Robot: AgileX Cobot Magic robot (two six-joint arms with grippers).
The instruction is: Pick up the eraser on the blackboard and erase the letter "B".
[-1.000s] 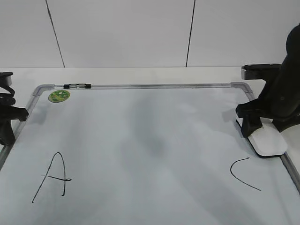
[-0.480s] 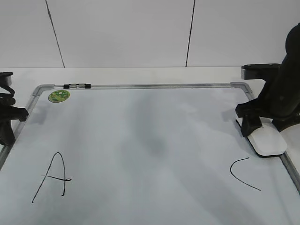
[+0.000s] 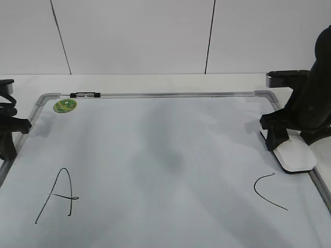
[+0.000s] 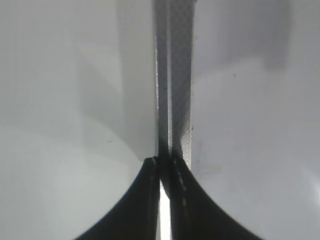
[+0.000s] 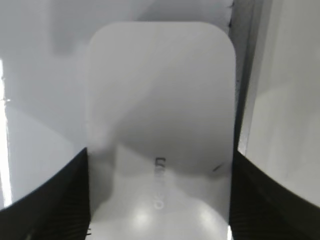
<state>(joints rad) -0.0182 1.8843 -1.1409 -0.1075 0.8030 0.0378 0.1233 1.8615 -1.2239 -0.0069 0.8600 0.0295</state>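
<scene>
The blackboard (image 3: 155,139) lies flat, a white board with a grey frame. The black "A" (image 3: 59,195) is at its front left and the black "C" (image 3: 266,190) at its front right. No letter "B" shows; the middle of the board carries only a faint grey smudge. The white eraser (image 3: 297,157) lies on the board's right edge. My right gripper (image 3: 292,142) stands over it, its fingers against both long sides in the right wrist view (image 5: 160,200), where the eraser (image 5: 160,100) fills the frame. My left gripper (image 3: 8,147) is shut and empty over the board's left frame (image 4: 175,75).
A round green sticker (image 3: 65,105) sits in the board's far left corner. A black-and-clear marker (image 3: 85,95) lies along the far frame. The board rests on a white table before a white panelled wall.
</scene>
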